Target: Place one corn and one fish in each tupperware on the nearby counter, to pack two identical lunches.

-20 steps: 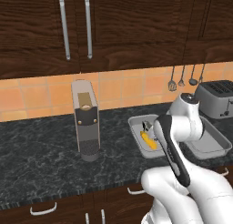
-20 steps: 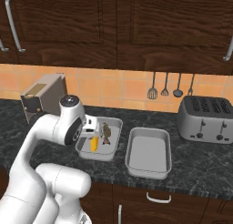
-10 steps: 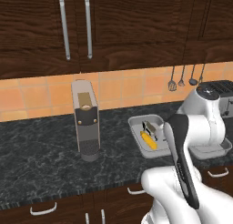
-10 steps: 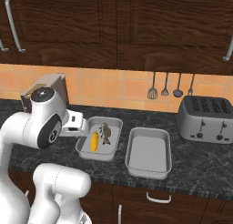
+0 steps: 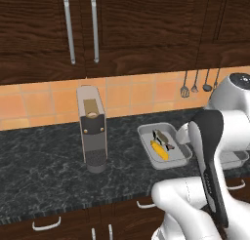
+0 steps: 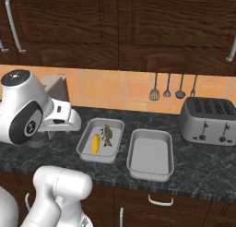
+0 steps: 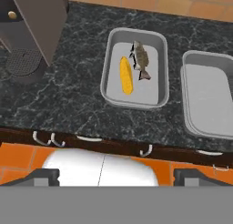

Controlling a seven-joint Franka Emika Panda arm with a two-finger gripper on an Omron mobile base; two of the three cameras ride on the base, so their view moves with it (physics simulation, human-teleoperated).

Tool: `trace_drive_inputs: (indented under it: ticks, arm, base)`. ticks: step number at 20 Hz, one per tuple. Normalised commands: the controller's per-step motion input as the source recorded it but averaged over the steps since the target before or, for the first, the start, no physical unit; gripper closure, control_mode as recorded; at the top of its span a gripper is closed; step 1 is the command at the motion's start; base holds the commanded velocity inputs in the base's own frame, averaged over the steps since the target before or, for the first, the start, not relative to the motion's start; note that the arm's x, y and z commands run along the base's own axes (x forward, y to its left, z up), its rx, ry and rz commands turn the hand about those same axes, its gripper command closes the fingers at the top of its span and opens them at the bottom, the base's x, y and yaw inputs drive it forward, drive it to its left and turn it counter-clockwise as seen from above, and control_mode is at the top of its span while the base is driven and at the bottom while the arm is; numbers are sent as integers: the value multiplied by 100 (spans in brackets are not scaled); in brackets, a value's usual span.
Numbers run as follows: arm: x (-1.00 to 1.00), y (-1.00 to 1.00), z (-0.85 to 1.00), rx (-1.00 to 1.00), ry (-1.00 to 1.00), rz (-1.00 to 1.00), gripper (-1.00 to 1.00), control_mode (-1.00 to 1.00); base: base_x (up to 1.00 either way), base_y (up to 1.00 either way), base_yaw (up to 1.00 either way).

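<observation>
Looking from left base view: first tupperware (image 5: 144,132) on counter (image 5: 44,175) held corn (image 5: 159,149) and dark fish (image 5: 164,138).

Right base view: second tupperware (image 6: 132,164) bare beside first.

Hand view: gripper (image 7: 116,175) jaws wide apart, nothing between; both trays ahead of jaws. First lunch judged packed. Next: find second corn and fish.

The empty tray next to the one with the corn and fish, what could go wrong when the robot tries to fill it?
1. The two tupperware trays look alike and sit side by side, so the next food might land in the full tray, which already holds a corn and a fish, instead of the empty tray.
2. No other corn or fish lies on this counter, so the arm must swing away, and its bulky elbow passes near the coffee machine.
</observation>
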Motion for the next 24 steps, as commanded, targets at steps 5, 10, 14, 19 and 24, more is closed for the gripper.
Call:
trace_drive_inputs:
  ticks: [5,10,14,19,24]
  arm:
    - [-77,0,40,0,-12,0,-100,-100]
    - [-57,0,21,0,-12,0,-100,-100]
    - [6,0,51,0,1,0,-100,-100]
    - [24,0,24,0,18,0,-100,-100]
    - [0,0,4,0,2,0,-100,100]
  base:
    - [0,0,0]
    - [0,0,0]
    - [0,0,0]
    - [0,0,0]
    - [-14,-2,0]
